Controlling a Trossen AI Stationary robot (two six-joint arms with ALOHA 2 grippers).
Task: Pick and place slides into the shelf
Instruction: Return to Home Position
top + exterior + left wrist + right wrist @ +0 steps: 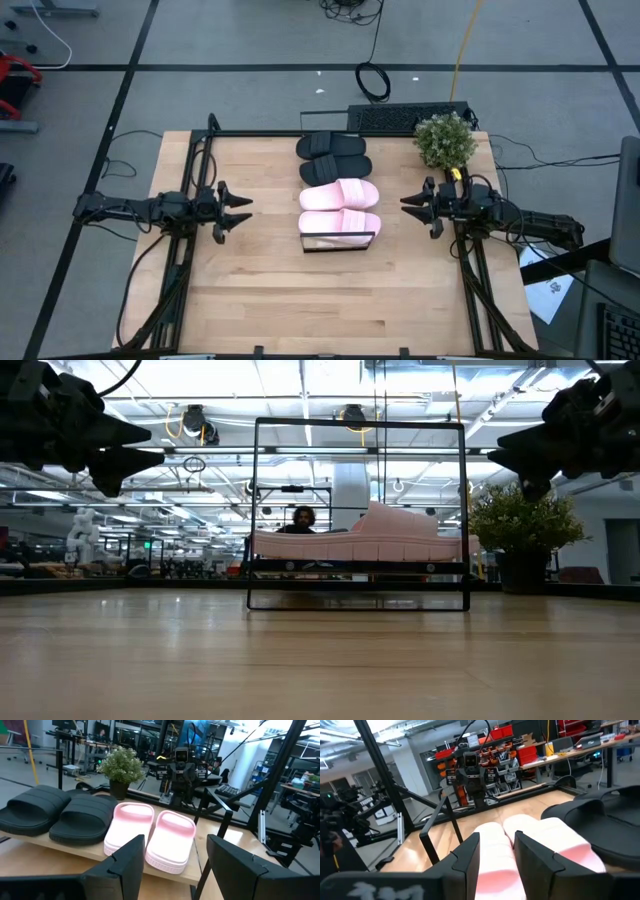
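Note:
Two black slides (pixel 333 158) and two light pink slides (pixel 340 208) lie side by side, soles down, on the narrow light-wood shelf (pixel 338 240) with its thin black frame, at the table's middle. They also show in the left wrist view as black slides (pixel 55 812) and pink slides (pixel 150 832), and in the right wrist view (pixel 540 845). My left gripper (pixel 243 212) is open and empty left of the shelf. My right gripper (pixel 408 208) is open and empty right of it. Both hang above the table.
A potted green plant (pixel 445 140) stands at the table's far right corner, close behind my right gripper. A black keyboard (pixel 405 117) lies along the far edge. The near half of the wooden table (pixel 330 300) is bare wood.

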